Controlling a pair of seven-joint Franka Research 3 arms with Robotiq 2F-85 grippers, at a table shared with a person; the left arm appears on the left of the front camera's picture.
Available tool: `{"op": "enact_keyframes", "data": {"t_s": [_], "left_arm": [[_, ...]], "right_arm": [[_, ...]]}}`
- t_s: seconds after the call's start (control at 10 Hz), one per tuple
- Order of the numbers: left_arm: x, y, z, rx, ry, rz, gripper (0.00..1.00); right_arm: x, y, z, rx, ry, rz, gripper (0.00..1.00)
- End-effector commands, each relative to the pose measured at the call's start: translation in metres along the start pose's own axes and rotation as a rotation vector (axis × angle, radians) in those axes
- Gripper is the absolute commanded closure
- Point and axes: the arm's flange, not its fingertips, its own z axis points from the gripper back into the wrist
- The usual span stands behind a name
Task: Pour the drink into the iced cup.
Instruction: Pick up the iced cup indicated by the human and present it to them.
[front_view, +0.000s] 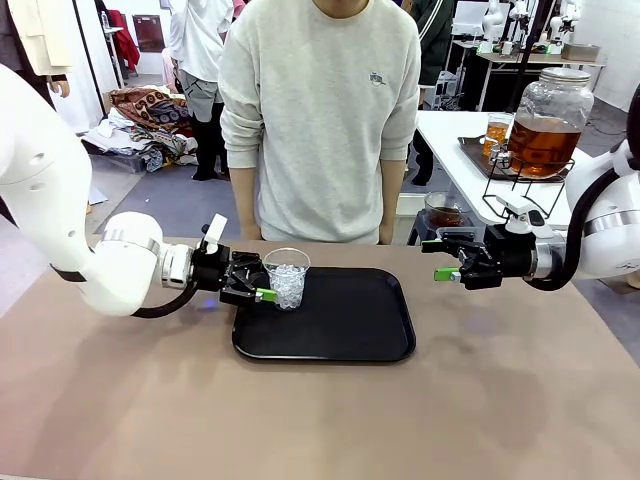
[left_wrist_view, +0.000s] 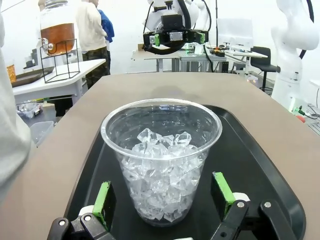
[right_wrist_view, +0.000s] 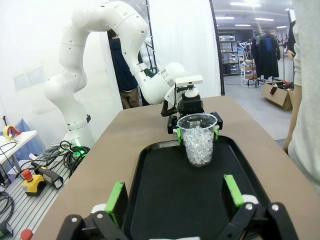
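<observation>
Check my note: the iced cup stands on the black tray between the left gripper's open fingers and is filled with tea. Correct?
Not filled with tea: the left wrist view shows the iced cup holding only clear ice. Otherwise right: it stands on the black tray between the open fingers of the left gripper.

Left tool (front_view: 267, 283) jaws spread, level; right tool (front_view: 437, 260) jaws spread, level

2 white arms (front_view: 45, 190), black green-padded pincers (front_view: 268, 284) (front_view: 437, 260)
</observation>
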Motion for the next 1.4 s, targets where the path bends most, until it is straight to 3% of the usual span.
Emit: {"op": "enact_keyframes", "data": {"t_s": [0.0, 1.3], "left_arm": [[0.0, 0.003, -0.005, -0.008, -0.017, 0.015, 0.0], [0.011, 0.01, -0.036, -0.008, -0.033, 0.029, 0.0]], "right_arm": [[0.003, -0.003, -0.002, -0.005, 0.001, -0.001, 0.0], [0.003, -0.003, -0.002, -0.005, 0.001, -0.001, 0.0]]}}
